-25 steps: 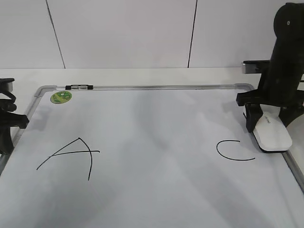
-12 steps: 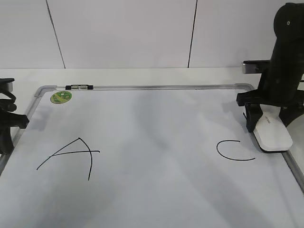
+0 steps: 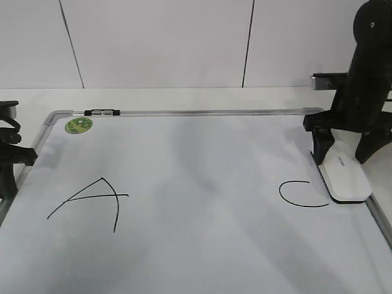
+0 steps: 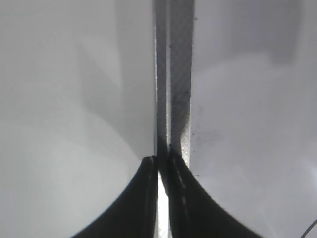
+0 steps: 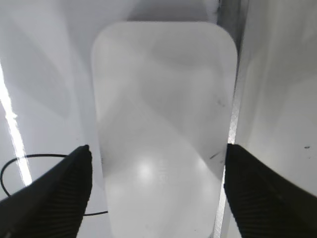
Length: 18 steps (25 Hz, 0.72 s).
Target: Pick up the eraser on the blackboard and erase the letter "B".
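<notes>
The blackboard [image 3: 196, 153] is a white board with a grey frame, lying flat. A black "A" [image 3: 92, 198] is at its left and a "C" [image 3: 280, 192] at its right; no letter "B" shows, and the board between them is blank. The white eraser [image 3: 347, 179] lies on the board by its right frame. My right gripper [image 3: 345, 150] is open above it, with one finger on each side and apart from it. In the right wrist view the eraser [image 5: 163, 114] fills the space between the fingers [image 5: 74, 173]. My left gripper [image 4: 159, 159] is shut and empty over the board's left frame [image 4: 173, 74].
A round green sticker [image 3: 78, 125] and a small black-and-silver clip [image 3: 102, 113] are at the board's far left corner. A white wall stands behind the table. The left arm [image 3: 9, 165] rests at the board's left edge.
My right gripper has opened. The eraser, held between the fingers before, now lies flat on the board. The left arm has not moved.
</notes>
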{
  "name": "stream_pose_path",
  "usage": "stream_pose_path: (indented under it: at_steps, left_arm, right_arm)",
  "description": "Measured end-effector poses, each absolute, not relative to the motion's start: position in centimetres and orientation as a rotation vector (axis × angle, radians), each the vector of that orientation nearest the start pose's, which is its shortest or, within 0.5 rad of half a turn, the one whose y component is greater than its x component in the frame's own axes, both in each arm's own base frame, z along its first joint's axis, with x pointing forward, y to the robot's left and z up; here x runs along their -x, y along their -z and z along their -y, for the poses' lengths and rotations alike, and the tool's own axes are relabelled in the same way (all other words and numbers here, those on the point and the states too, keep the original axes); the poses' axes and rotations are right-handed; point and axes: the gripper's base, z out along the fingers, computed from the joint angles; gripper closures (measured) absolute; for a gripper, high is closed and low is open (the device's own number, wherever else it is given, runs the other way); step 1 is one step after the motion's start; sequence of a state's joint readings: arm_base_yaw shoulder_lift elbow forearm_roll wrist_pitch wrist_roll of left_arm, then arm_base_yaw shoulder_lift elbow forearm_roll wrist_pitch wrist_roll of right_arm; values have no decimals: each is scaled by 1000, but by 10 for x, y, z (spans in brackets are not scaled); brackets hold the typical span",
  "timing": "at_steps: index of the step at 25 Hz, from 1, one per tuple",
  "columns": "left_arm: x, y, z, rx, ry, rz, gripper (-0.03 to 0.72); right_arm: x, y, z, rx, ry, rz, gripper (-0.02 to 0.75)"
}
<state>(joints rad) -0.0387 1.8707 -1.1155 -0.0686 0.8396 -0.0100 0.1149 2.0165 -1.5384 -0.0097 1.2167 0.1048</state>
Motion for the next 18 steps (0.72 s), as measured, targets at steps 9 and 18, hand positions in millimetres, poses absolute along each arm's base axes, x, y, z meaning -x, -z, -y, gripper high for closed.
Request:
stream_pose_path:
  at_steps: [9,18]
  left_arm:
    - [-335,-152,18,24,83,-3088,657]
    - [-336,-152,18,8,83,-3087,620]
  right_arm:
    - [-399,-236,-45,23,9,-3042,127]
    - [-380,-288,-42,21,-11,-2917,143]
